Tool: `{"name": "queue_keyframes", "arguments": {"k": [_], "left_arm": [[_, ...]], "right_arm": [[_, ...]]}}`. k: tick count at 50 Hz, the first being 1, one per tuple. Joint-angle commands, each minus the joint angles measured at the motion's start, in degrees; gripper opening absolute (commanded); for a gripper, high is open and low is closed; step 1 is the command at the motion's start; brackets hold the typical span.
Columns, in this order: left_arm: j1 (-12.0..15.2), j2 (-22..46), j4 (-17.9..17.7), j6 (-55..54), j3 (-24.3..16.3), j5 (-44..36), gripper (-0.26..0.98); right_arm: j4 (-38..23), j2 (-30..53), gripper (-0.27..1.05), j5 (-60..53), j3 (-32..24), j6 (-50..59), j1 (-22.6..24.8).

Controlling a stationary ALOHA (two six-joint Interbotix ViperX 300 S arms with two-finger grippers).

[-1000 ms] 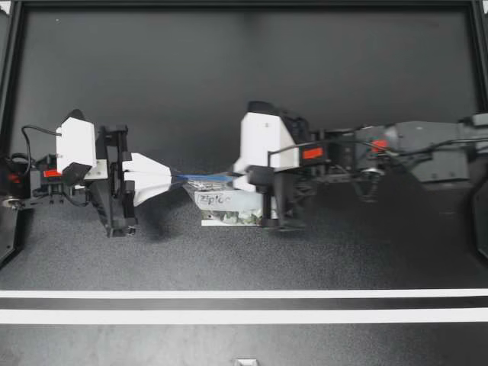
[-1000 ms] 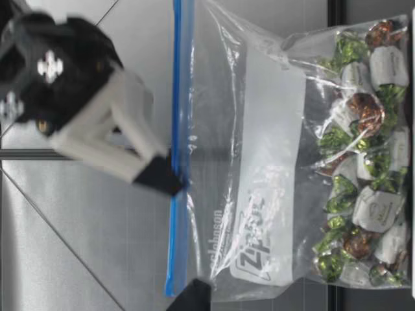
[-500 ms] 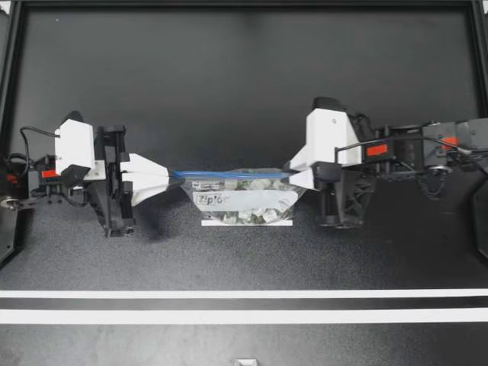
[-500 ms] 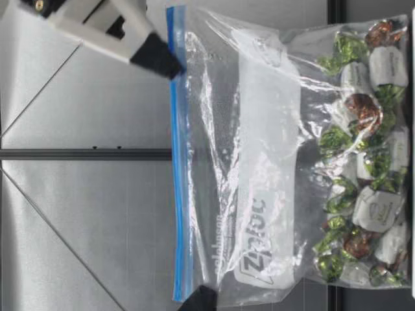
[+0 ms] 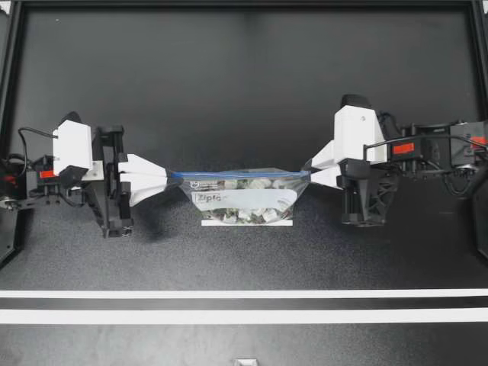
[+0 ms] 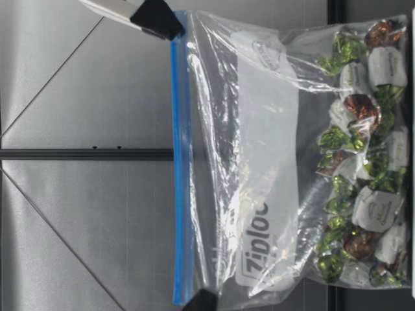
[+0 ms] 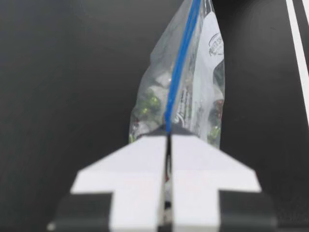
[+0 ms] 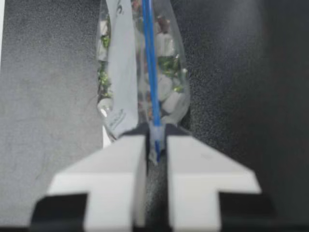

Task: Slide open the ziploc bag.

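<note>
One shift, right end effector farther along bag

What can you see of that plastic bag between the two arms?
The bag is clear, crinkled plastic with a blue zip strip along its top and a white label panel on one side. It hangs upright, the strip taut between my left gripper and my right gripper, each pinching one end. Sweets in green, brown and white wrappers fill its lower part. Whether the strip is open cannot be told.
</note>
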Motion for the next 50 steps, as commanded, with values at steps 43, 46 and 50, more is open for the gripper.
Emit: {"name": "queue_keyframes", "arguments": {"k": [43,46,50], "left_arm": [[0.18,-3.69,1.85,0.09,-0.79,0.18,0.29],[0.18,-4.83,2.02,0.09,-0.7,0.44,0.3],[0.18,-7.29,2.46,0.09,-0.53,0.62,0.3]], "right_arm": [[0.44,-1.85,0.37,-18.63,5.36,0.7,-0.62],[0.53,-2.11,0.37,-20.92,5.45,0.7,-0.62],[0.53,-2.46,0.37,-23.12,5.45,0.62,-0.62]]}}
